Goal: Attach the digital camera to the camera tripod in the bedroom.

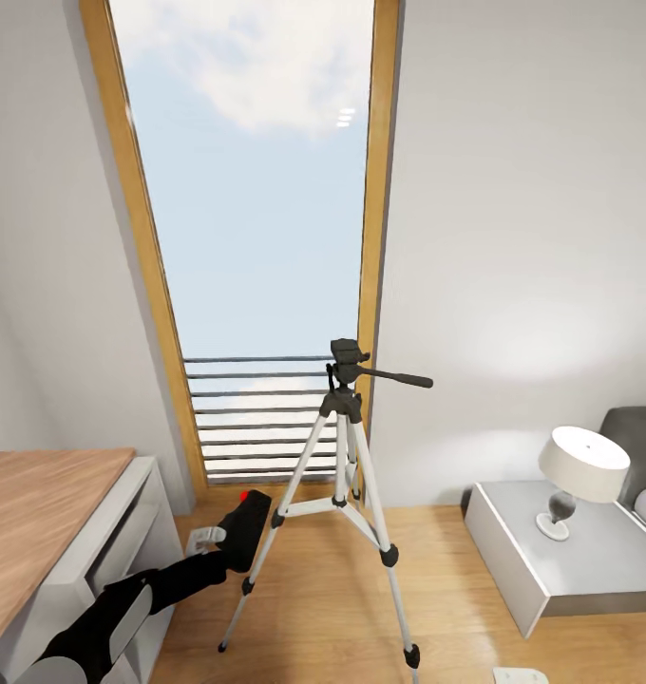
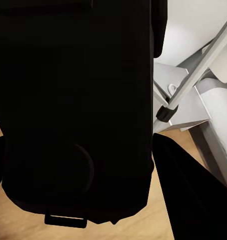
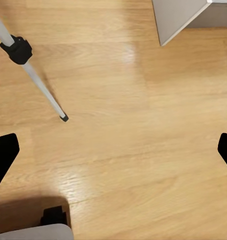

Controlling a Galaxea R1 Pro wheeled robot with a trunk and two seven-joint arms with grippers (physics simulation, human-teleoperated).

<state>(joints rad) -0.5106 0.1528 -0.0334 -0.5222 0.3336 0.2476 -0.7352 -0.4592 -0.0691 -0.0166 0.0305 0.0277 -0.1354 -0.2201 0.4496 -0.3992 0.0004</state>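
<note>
Your left gripper [image 1: 230, 540] gripped the digital camera [image 1: 244, 528] — the camera tripod [image 1: 346, 365] head stood up-right; right jaws gaped empty.

No readable text, labels or numbers anywhere — nothing legible.
</note>
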